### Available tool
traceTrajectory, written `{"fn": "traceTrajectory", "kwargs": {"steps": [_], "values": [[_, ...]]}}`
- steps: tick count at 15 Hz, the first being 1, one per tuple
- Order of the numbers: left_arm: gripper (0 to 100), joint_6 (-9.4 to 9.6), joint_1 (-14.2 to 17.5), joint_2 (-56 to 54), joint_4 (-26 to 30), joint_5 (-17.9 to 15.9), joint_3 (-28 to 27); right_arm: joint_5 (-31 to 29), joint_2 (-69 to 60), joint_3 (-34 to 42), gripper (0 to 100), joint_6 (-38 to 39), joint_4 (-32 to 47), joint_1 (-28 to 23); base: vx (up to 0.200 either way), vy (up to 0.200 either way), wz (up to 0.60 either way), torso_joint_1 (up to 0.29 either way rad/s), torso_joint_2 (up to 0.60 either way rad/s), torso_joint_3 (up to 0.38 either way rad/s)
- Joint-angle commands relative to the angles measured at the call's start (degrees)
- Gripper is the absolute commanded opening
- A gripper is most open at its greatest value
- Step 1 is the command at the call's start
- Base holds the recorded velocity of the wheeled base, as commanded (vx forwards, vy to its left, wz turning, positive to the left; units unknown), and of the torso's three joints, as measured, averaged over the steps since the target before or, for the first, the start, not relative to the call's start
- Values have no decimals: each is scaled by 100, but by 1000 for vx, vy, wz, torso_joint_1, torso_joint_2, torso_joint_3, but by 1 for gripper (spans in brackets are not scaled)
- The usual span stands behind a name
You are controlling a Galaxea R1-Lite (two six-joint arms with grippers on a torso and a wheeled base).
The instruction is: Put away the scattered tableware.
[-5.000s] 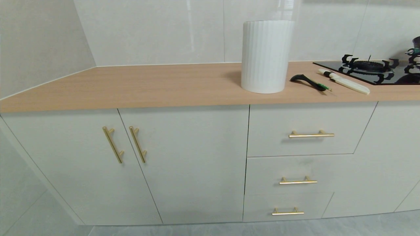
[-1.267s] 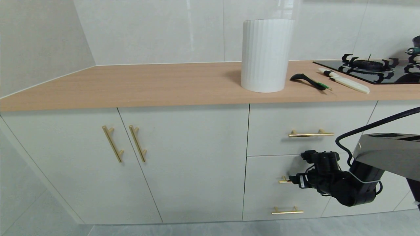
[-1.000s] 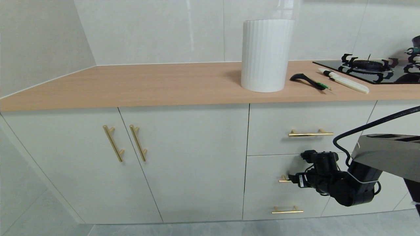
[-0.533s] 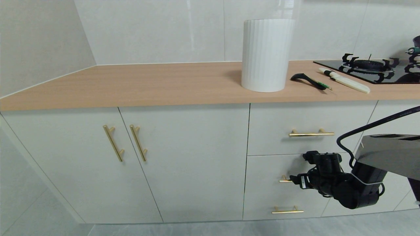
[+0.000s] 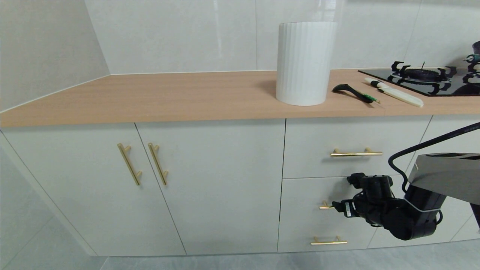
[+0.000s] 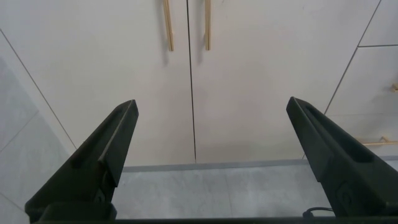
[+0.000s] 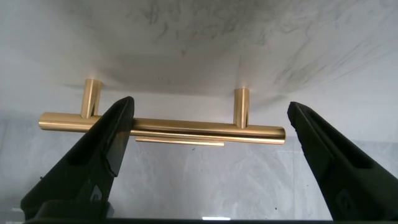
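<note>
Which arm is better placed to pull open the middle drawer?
Right. The right gripper, open, is at the handle of the middle drawer, framed between its jaws in the wrist view. The left gripper, also open, faces the cabinet doors instead.

Right gripper (image 5: pixel 339 206) hovers at middle drawer handle (image 5: pixel 324 206); knife (image 5: pixel 394 97) lies on countertop (image 5: pixel 168 97).

Black right hand (image 7: pixel 208 106), grey arm shell (image 5: pixel 446 174), black cable (image 5: pixel 435 140) (looped).
</note>
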Motion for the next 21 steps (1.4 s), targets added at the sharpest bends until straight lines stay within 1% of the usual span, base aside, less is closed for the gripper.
{"fn": "traceTrajectory", "kwargs": {"steps": [1, 15, 21], "values": [[100, 9, 1, 2, 2, 1, 0, 10, 25, 45, 100, -22, 42, 8, 0, 0, 0, 0, 0, 0], [100, 0, 1, 2, 2, 1, 0, 27, 95, 274, 100, -136, 77, 52, 0, 0, 0, 0, 0, 0], [100, 0, 1, 2, 2, 1, 0, 27, 139, 274, 100, -207, 349, 52, 0, 0, 0, 0, 0, 0]]}}
